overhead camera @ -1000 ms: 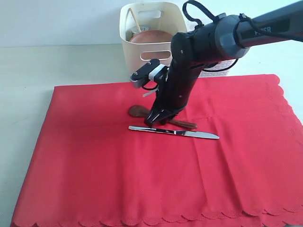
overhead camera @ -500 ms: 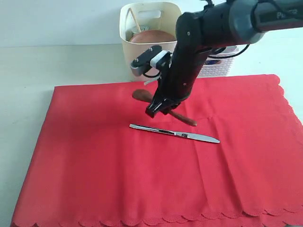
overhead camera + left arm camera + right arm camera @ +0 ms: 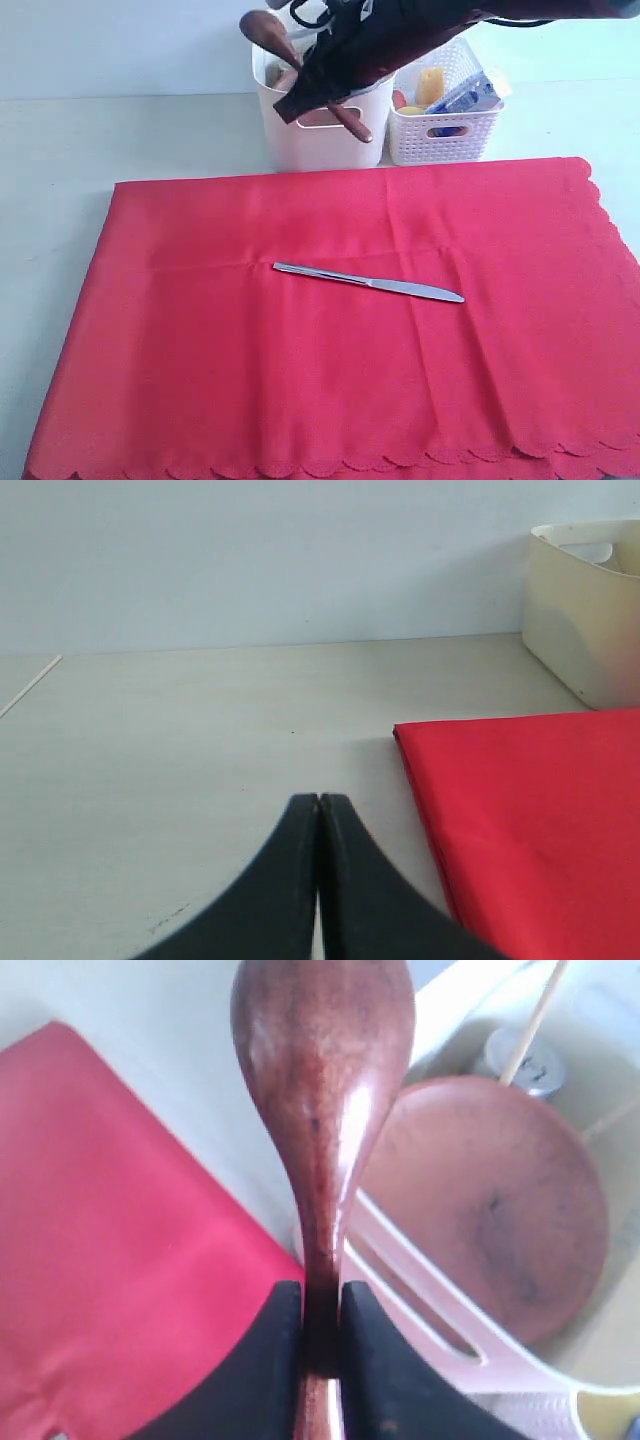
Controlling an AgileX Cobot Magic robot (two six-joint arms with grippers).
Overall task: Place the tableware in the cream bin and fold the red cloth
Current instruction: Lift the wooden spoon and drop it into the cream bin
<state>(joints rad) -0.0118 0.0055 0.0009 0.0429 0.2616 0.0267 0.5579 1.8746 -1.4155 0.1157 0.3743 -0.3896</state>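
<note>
R wrist: spoon [image 3: 322, 1110] gripped, plate [image 3: 490, 1200] in bin [image 3: 385, 1245]; ext: knife [image 3: 368, 283] on cloth [image 3: 250, 380].

Dark wooden spoon [image 3: 322, 1090] between the jaws

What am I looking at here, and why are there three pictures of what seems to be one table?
This is a robot with two arms, each ending in jaws that pinch things. The wide picture comes from a camera off the arms. The other two come from small cameras on the wrists, each looking along its own arm's jaws.

On the table lies a red cloth with a knife on it. Behind them stand a cream bin and a white basket.

The right arm holds a spoon in its shut jaws, up by the bin. A plate already lies inside the bin. The left jaws are shut on nothing, over bare table near the cloth's corner.
</note>
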